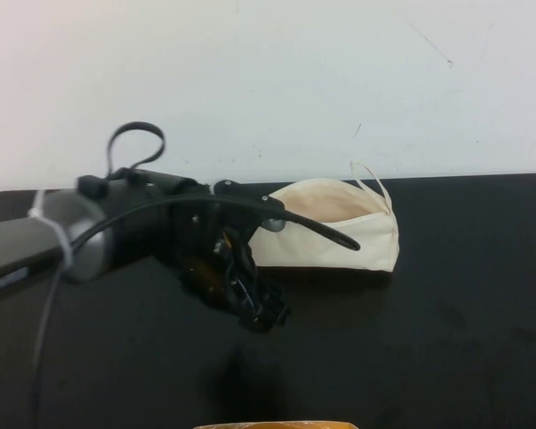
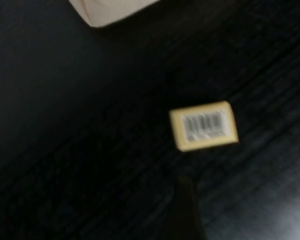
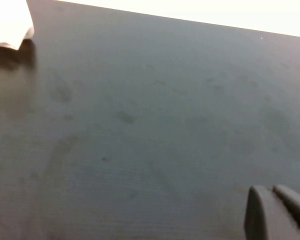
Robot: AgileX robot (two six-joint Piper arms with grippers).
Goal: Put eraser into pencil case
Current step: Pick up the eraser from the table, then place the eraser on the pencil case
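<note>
Eraser (image 2: pixel 204 125) flat on black table (image 1: pixel 464 340), left hand (image 1: pixel 259 308) above, pencil case (image 1: pixel 335 228) behind; right hand (image 3: pixel 277 212) apart.

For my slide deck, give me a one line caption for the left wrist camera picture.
Left gripper above the barcode-labelled eraser on the black table, pencil case corner beyond; right gripper elsewhere.

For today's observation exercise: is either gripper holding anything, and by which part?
Nothing. The eraser lies free below the left gripper; the right gripper hangs over bare table.
</note>
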